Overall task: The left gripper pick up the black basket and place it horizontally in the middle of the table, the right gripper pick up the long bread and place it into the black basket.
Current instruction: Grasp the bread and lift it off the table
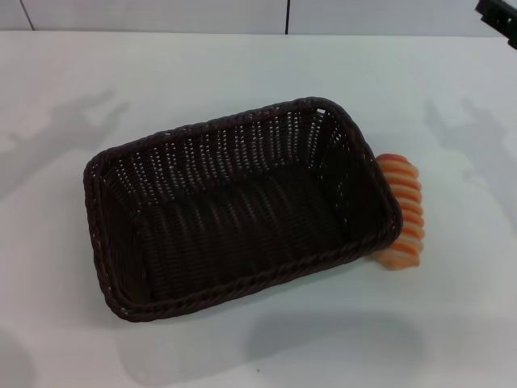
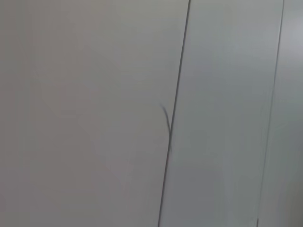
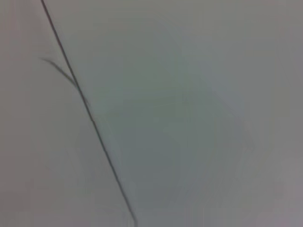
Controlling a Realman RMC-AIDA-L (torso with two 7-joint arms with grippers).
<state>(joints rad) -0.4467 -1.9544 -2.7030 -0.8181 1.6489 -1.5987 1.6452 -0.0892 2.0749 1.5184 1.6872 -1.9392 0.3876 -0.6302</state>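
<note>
The black wicker basket [image 1: 234,206] sits upright on the white bench [image 1: 452,323], near its middle in the head view. Its long axis runs from the robot's near left to its far right, so it lies at a slant, not square to the bench edge. The interior shows only the woven floor and walls.

The long bread [image 1: 402,212] lies on the bench outside the basket, against the basket's right-hand short wall. The flared rim overhangs and hides part of the loaf; the visible part shows tan dough with orange-brown crosswise ridges. The bread appears to touch the basket wall.

A dark part [image 1: 499,14] enters the far right corner of the head view; it is part of the right gripper. The left gripper is not visible in any view, so its state cannot be reported. Both wrist views show only plain pale panels [image 2: 85,113] crossed by thin dark seams [image 3: 90,113].
</note>
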